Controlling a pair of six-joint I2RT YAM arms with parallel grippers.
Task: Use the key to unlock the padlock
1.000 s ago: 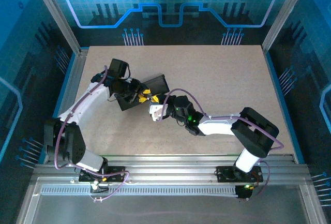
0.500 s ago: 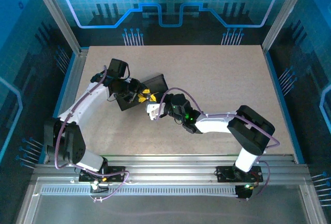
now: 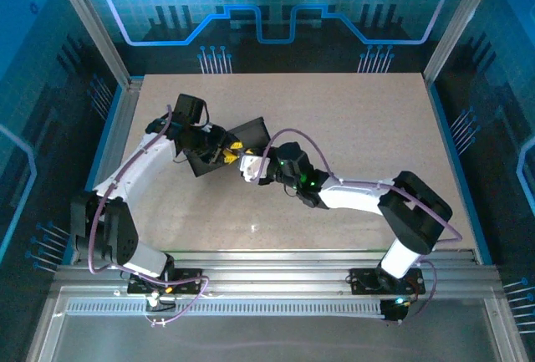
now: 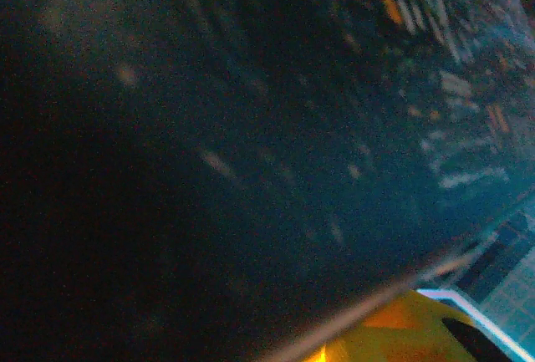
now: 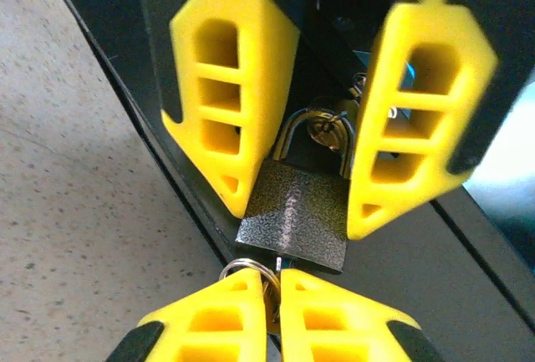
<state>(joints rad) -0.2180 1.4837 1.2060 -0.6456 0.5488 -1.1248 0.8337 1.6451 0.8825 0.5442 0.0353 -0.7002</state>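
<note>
Padlock (image 5: pixel 294 218) in pinch of left gripper (image 5: pixel 298 211) — right gripper (image 5: pixel 273 291) tight on key (image 5: pixel 273 267) at its underside

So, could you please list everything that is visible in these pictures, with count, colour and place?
table: one, beige speckled, inside the enclosure
walls: blue-lit panels, around the table
box: one, black, on the table, left of centre
padlock: one, dark grey body, silvery shackle, by the box
key: one, silvery, on a ring, at the padlock's bottom end, mostly hidden
left arm: one, white and black, purple cable, reaching to the box
right arm: one, white and black, purple cable, reaching to the box
left gripper: one, yellow, closed on the padlock's sides
right gripper: one, yellow, closed on the key
</note>
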